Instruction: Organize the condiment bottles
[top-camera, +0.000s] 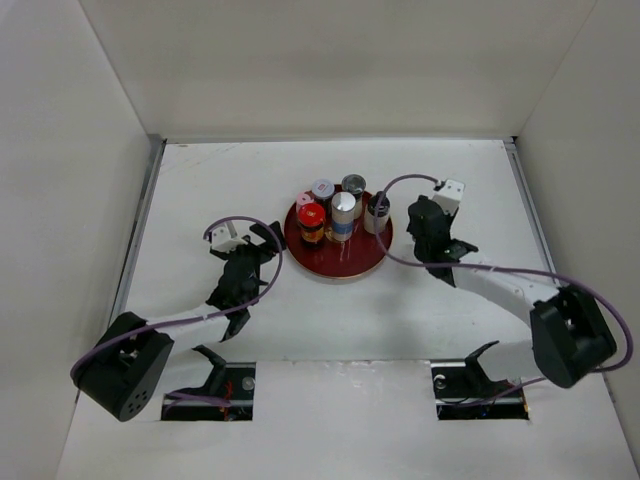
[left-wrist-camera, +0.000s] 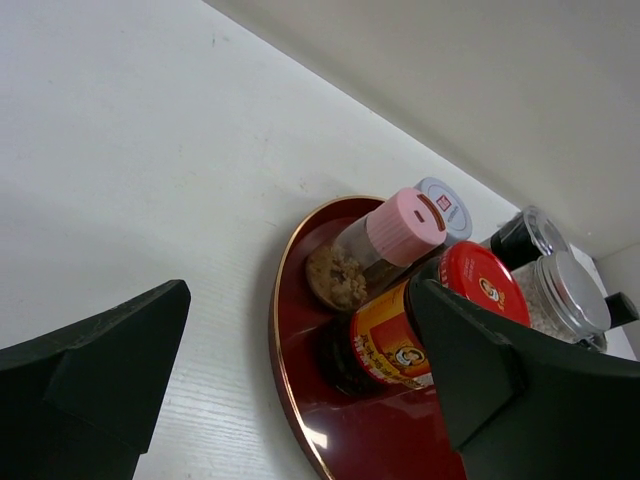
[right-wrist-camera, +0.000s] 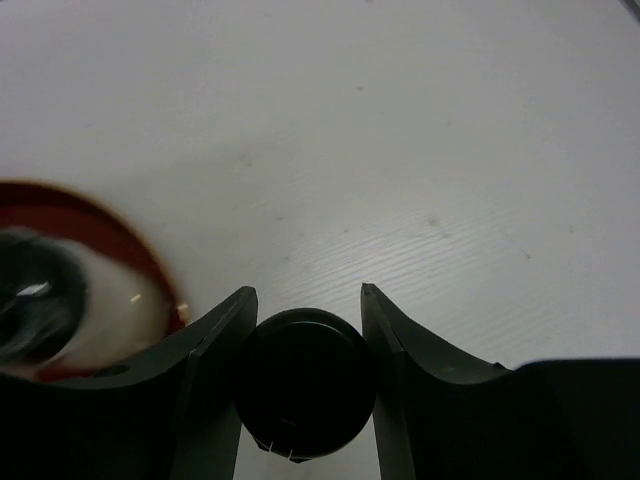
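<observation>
Condiment bottles (top-camera: 333, 205) cluster on the red tray (top-camera: 345, 265); we see our right hand (right-wrist-camera: 305, 292) pinching a dark-capped bottle (right-wrist-camera: 305, 385) to the right of the tray, our left hand (top-camera: 272, 243) spread nearby.

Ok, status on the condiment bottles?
Left gripper open, left of round red tray. Right gripper shut on black-capped bottle held right of tray. Another black-capped bottle, on tray, nearest, not touching.

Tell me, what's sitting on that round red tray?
Clustered on the red tray: red-lidded jar, pink-capped shaker, white-capped jar, grey-lidded jar, taller blue-banded bottle. A dark-capped bottle stands on it too; the one in the right claw does not.
</observation>
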